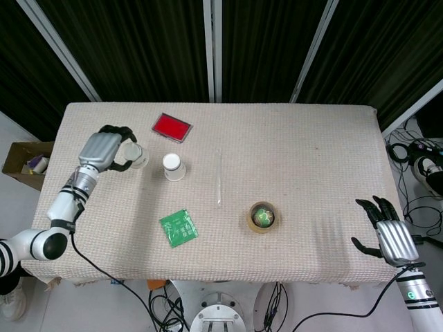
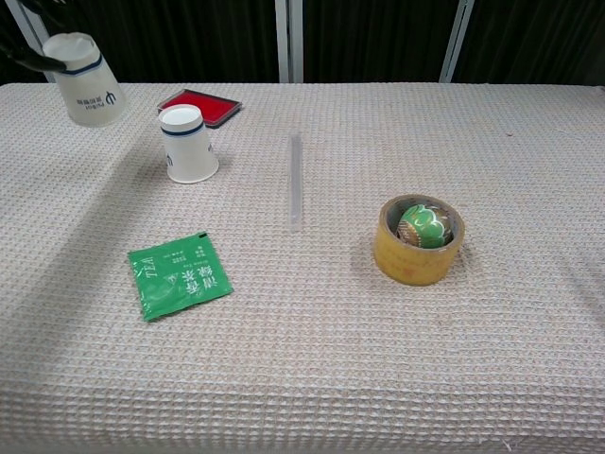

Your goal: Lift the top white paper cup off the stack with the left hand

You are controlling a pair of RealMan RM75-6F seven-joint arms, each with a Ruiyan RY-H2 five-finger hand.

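Clearance is showing: we are holding the top cup [image 1: 137, 155] in our left hand [image 1: 104, 148], upper left, well apart from the stack [image 1: 174, 166]; right hand [image 1: 387, 232] is idling open.

We saw a white paper cup [image 2: 87, 83] held upside down in the air at far left, well apart from a second cup [image 2: 187, 144] standing beside a red pad [image 2: 200, 103].
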